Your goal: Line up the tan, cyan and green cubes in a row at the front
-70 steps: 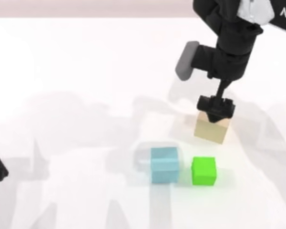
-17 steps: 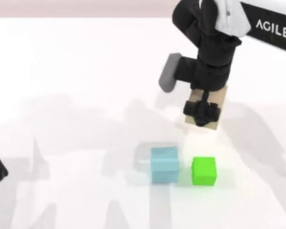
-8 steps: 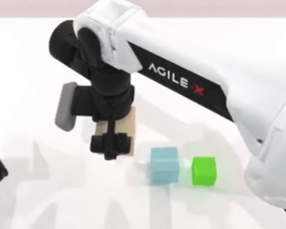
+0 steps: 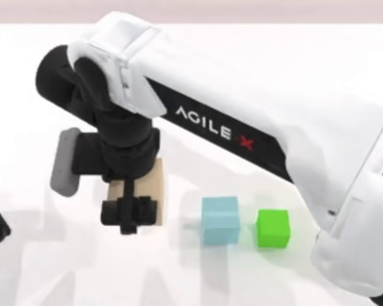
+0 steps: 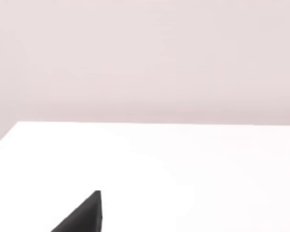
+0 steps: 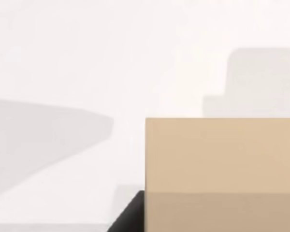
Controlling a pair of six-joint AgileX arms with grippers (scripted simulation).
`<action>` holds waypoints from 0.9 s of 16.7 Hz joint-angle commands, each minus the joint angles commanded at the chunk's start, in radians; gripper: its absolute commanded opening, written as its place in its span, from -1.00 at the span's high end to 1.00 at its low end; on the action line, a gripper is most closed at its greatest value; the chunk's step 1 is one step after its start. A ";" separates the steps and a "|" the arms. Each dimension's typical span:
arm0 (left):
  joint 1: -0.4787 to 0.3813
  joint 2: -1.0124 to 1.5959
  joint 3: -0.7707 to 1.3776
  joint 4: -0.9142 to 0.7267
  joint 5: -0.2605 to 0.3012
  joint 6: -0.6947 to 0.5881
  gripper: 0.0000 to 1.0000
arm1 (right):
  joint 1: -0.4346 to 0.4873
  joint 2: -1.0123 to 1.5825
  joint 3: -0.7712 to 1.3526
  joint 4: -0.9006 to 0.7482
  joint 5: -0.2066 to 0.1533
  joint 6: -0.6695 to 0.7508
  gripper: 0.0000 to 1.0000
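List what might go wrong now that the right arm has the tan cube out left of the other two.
1. The right pincer holds the tan cube well left of the cyan cube; set down here, the row would likely have an uneven gap.
2. The arm hides most of the tan cube in the top view, so a skewed placement could go unnoticed.
3. Pulling back to the right, the arm may sweep over the cyan cube and green cube and nudge them.

Overhead camera down onto table (image 4: pixel 25 95); right wrist camera close, low over it; left one looks out across it.
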 joint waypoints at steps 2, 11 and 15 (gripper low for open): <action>0.000 0.000 0.000 0.000 0.000 0.000 -1.00 | 0.001 -0.006 -0.037 0.036 0.000 -0.001 1.00; 0.000 0.000 0.000 0.000 0.000 0.000 -1.00 | 0.004 -0.032 -0.340 0.304 0.001 0.000 1.00; 0.000 0.000 0.000 0.000 0.000 0.000 -1.00 | 0.004 -0.032 -0.341 0.304 0.001 0.000 0.85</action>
